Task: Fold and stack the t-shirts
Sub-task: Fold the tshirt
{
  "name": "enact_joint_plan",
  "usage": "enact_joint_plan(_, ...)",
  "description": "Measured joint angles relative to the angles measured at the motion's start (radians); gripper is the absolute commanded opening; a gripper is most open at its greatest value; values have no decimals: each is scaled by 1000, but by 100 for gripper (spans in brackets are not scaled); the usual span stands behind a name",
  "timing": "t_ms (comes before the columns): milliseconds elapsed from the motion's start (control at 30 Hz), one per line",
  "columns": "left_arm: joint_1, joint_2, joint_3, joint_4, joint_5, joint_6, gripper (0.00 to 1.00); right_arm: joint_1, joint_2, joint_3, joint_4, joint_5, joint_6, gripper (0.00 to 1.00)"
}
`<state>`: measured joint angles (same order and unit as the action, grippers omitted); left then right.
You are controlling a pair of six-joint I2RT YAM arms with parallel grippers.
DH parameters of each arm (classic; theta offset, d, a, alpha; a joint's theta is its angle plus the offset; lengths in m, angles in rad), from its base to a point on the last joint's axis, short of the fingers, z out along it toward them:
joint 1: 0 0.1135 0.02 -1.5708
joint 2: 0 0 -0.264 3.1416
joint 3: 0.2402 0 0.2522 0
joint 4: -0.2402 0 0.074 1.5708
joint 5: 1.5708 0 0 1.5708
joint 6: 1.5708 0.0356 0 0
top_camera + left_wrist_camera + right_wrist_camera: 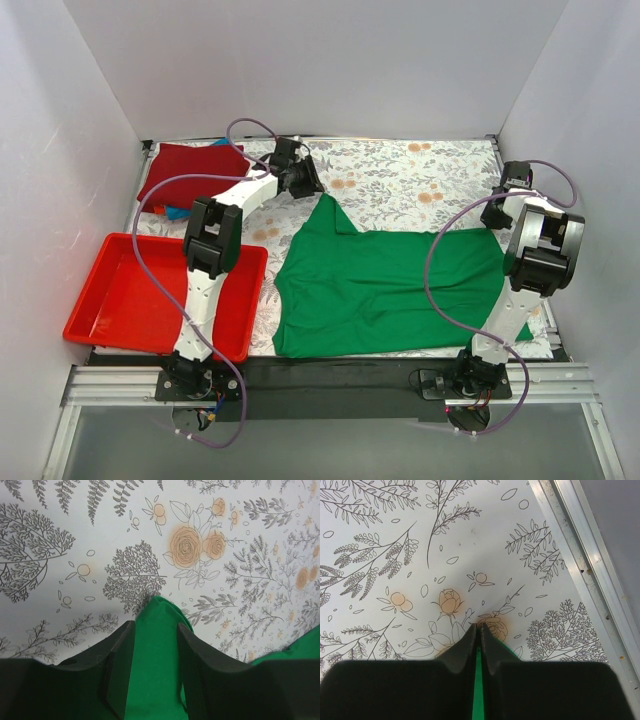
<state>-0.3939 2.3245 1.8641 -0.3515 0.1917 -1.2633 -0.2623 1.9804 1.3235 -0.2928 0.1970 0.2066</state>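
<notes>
The bright green t-shirt (390, 285) lies spread on the flower-print table, right of the middle. Its far left corner is drawn up into a peak toward my left gripper (305, 180). In the left wrist view the left gripper (156, 626) has its jaws apart, with the green cloth (155, 670) between them and its tip reaching past the fingertips. My right gripper (498, 214) is at the shirt's far right corner. In the right wrist view the right gripper (479, 626) is shut on a thin fold of green cloth (478, 690). The dark red t-shirt (190, 170) lies folded at the far left, on a blue one that shows only as an edge (178, 212).
A red plastic tray (140, 300) stands at the near left beside the left arm. White walls close in the table on three sides. The table's metal edge rail (580, 555) runs close to the right gripper.
</notes>
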Motion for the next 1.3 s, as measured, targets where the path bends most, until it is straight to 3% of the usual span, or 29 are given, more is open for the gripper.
enact_joint_plan(667,-24,135,142,-10,-15,21,37,-1,-5,-11,13,-18,0,8)
enact_joint_plan(900,-42,138,140,-10,-19,33,16,-2,-5,-11,13,-20,0,8)
enact_joint_plan(1033,-44,139,139,-14,-19,35,0,-3,-5,-11,13,-24,0,1)
enact_joint_plan(1300,-45,140,140,-15,-19,27,0,-5,-11,-11,3,-39,10,1)
